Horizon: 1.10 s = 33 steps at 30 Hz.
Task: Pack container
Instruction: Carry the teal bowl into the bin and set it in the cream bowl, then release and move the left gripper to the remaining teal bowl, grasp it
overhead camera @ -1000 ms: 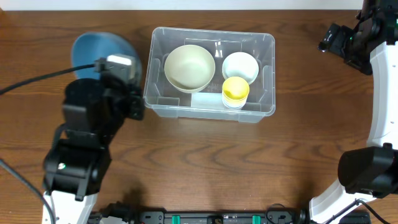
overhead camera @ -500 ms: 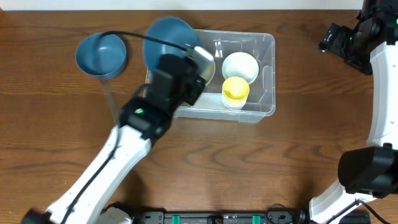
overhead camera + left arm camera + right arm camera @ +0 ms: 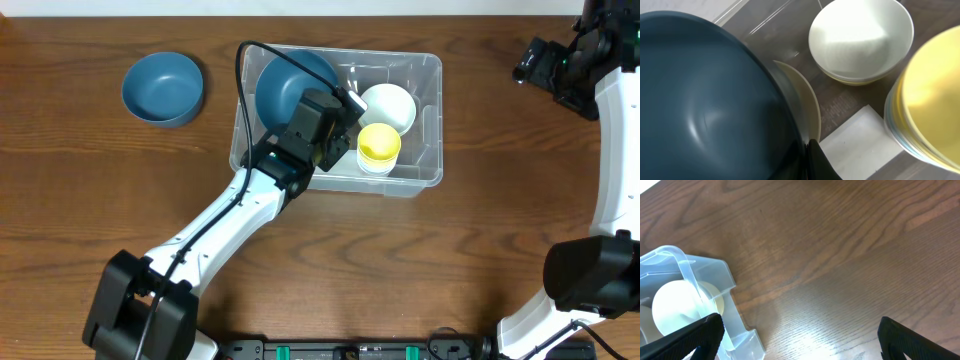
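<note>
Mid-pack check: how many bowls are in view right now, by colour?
Blue round bowls: 2, the far-left blue bowl and the held blue bowl
Cream round bowl: 1
White round bowl: 1
Yellow round bowl: 1
Total: 5 showing; any nested underneath can't be counted.

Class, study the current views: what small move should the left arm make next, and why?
Probably open the gripper to release the held blue bowl to nest in the cream bowl. The left end effector grips its rim directly above that bowl, within the outline of the container, and it does not look seated yet.
</note>
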### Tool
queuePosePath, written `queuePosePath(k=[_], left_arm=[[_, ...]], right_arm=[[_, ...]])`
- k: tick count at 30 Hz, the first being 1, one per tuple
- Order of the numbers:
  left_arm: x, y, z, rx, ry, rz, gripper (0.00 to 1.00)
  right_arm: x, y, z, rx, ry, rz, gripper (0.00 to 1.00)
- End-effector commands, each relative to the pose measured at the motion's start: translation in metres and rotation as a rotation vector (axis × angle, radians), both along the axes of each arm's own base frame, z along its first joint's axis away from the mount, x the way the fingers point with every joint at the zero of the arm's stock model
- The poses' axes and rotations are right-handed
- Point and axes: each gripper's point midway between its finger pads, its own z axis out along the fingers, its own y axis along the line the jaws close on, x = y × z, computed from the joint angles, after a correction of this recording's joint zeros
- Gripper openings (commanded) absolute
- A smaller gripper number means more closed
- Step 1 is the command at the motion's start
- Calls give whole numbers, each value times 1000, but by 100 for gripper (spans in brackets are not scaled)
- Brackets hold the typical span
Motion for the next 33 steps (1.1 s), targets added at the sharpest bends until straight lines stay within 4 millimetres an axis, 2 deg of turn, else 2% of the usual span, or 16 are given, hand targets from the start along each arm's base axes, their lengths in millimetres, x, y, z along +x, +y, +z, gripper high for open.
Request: queuePosePath(k=[1,4,7,9,15,19,23,24,25,27,30,33], left_arm=[[7,-1,3,18,-25,0,6],[7,-1,0,21,-19,0,7],[9,0,0,21,-23,3,28],[12,4,2,29,-34,21,36],[15,11,3,31,-39,41,38],[19,22,21,3,-69,78,38],[26,61,72,-87,-160,221,43],[26,76,91,-115,-194,260,44],[25,104,119,-159,-251,326,44],[23,138,146,-184,-314,396,44],[22,188,166,-189,-370,504,44],[26,232,160,-164,-363,607,44]], right_arm=[[-1,-2,10,-12,-26,-3,99],[-1,-2,10,-12,-26,-3,99],[-1,-2,10,-12,-26,-3,99],[-1,-2,10,-12,-26,-3,99],[-1,-2,10,-12,-26,-3,99],[-1,-2,10,-12,-26,-3,99],[-1,-2,10,-12,-26,-3,99],[-1,-2,10,-12,-26,-3,99],[-1,-2,10,-12,-26,-3,99],[-1,-2,10,-12,-26,-3,99],[-1,-2,10,-12,-26,-3,99],[-1,-2,10,-12,-26,-3,99]])
